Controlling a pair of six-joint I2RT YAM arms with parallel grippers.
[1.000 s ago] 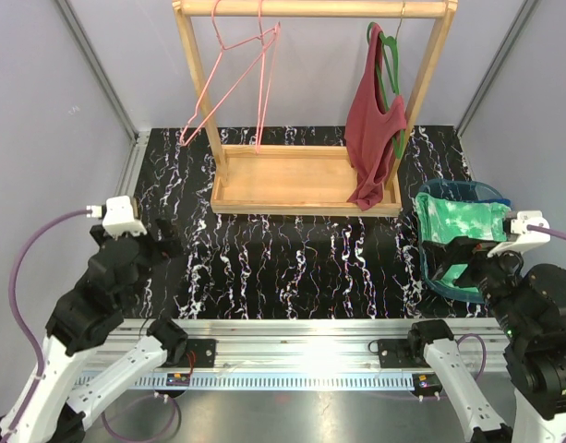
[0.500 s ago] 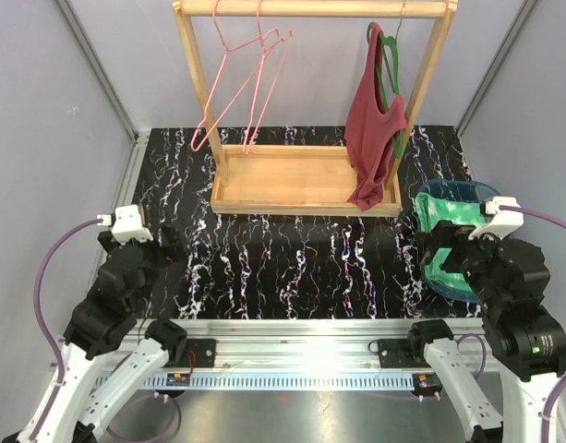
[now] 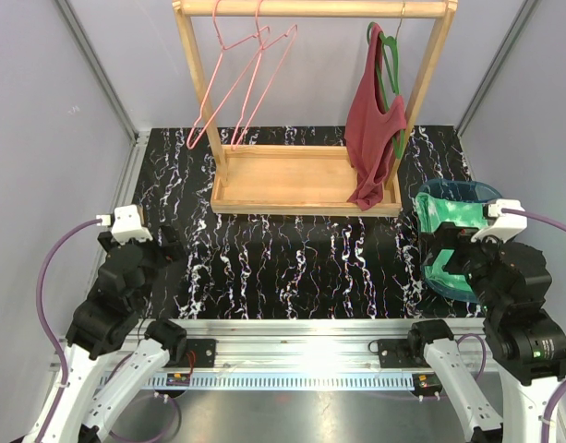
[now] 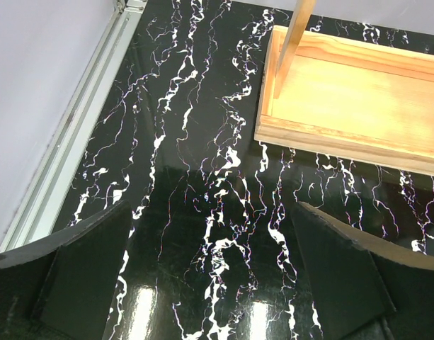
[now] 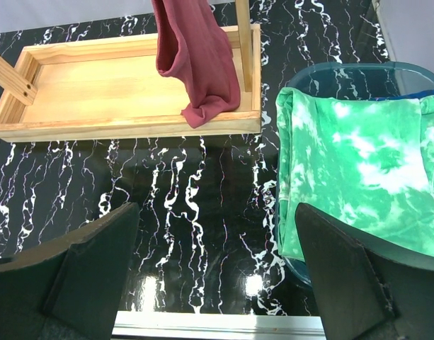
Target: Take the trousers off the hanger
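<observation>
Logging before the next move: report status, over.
Left pincer open, empty; right pincer same. Green trousers lie draped over the teal basket. Maroon top hangs on the wooden rack, clear of both arms.

The black white-veined table carries a wooden rack and, beside it, a teal basket

No text, label, brand, number or sign can be read in any view. The white streaks on the table in front of the rack are marbling, not letters; the pale marks on the green trousers, right of the rack, are dye blotches
</observation>
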